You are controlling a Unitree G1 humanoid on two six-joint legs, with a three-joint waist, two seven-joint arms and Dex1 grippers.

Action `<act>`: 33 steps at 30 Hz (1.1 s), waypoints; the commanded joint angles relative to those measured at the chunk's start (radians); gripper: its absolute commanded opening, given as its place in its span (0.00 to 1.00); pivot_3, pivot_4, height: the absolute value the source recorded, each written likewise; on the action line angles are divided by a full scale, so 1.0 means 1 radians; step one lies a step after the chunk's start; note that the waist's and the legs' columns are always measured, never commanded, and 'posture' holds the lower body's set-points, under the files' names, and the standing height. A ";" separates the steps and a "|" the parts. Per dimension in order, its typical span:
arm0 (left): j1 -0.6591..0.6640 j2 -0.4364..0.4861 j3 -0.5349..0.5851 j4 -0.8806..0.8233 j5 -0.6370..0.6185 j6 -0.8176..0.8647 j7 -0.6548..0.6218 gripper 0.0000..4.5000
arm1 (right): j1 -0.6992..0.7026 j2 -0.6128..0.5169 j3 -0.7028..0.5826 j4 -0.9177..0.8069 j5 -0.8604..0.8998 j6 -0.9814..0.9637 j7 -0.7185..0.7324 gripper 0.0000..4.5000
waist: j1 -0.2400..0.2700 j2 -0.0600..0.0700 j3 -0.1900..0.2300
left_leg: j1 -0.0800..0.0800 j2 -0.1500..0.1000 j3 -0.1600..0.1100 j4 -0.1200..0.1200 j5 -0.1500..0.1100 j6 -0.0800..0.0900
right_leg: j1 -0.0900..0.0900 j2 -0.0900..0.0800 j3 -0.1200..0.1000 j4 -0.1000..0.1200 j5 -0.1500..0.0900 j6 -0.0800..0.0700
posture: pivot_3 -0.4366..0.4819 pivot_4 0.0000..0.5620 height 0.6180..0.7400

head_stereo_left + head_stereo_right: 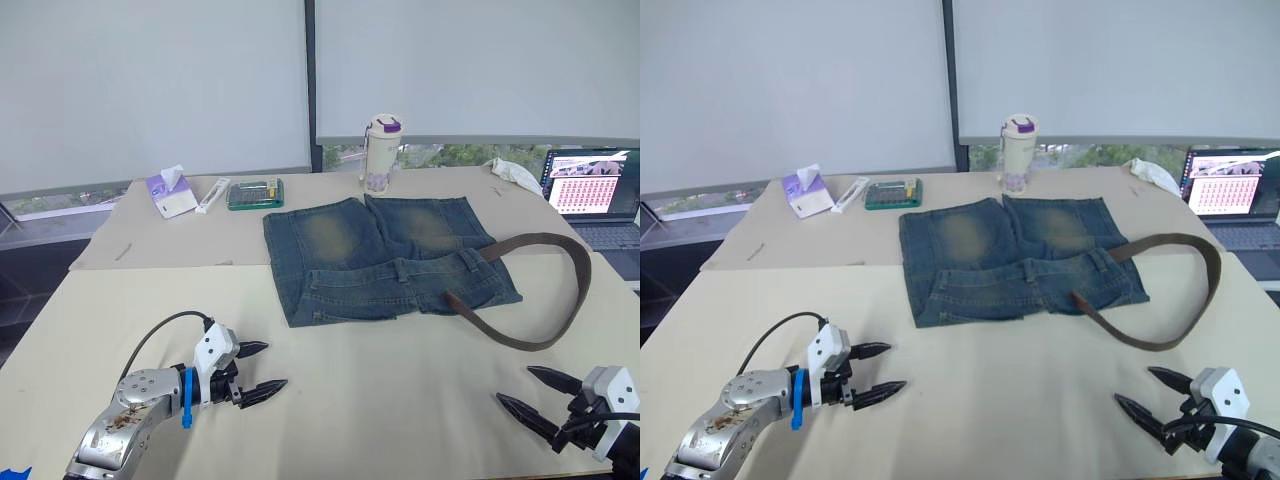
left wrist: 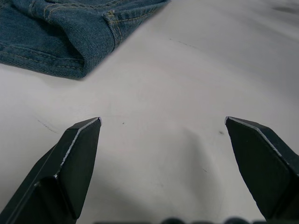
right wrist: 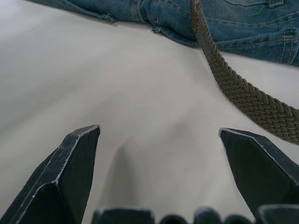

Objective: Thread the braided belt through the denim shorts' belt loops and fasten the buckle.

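Left eye view: both pincers, left [image 1: 262, 368] and right [image 1: 528, 390], gape empty. Shorts [image 1: 385, 257] lie at twelve o'clock, belt [image 1: 545, 290] looping toward two. Threading looks unstarted; grab the belt's end first.

Denim shorts [image 1: 385, 258] lay flat mid-frame, and the braided belt [image 1: 560, 300] looped off their right edge toward the right. Lower left, the left gripper [image 1: 262, 368] sat with fingers spread; lower right, the right gripper [image 1: 527, 391] was spread too.
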 commanded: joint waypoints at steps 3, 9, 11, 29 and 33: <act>-0.004 0.008 0.026 -0.024 -0.019 -0.019 -0.011 1.00 | -0.022 -0.026 -0.040 -0.005 0.020 -0.030 0.015 1.00 | -0.001 0.000 0.000 | 0.000 0.000 0.000 0.000 0.000 0.000 | 0.000 0.000 0.000 0.000 0.000 0.000 | 0.48 0.27 1.00; -0.029 0.035 0.039 -0.043 -0.036 -0.035 -0.065 1.00 | -0.203 -0.076 -0.033 -0.009 0.049 0.023 -0.037 1.00 | -0.009 0.001 0.001 | 0.000 0.000 0.001 0.000 0.000 0.000 | 0.000 0.001 0.000 0.000 0.000 0.000 | 0.48 0.27 1.00; -0.068 0.044 0.049 -0.048 -0.058 -0.017 -0.080 1.00 | -0.312 -0.124 0.016 0.059 -0.028 0.029 -0.078 1.00 | -0.006 0.002 0.001 | 0.000 0.000 0.001 0.000 0.000 0.000 | 0.000 0.001 0.000 0.000 0.000 0.000 | 0.48 0.27 1.00; -0.252 0.142 0.040 -0.226 -0.187 0.167 -0.130 1.00 | -1.160 -0.165 0.627 1.046 -0.599 -0.359 0.076 1.00 | -0.029 -0.003 0.006 | 0.002 0.001 0.006 0.001 0.000 0.001 | 0.002 0.002 -0.001 -0.001 0.005 -0.010 | 0.48 0.27 1.00; -0.234 0.150 0.044 -0.253 -0.184 0.173 -0.121 1.00 | -1.208 -0.139 0.630 1.121 -0.603 -0.312 0.126 0.67 | -0.035 -0.004 0.006 | 0.004 0.001 0.002 0.001 -0.001 0.001 | 0.001 0.002 -0.001 -0.001 0.005 -0.010 | 0.48 0.27 1.00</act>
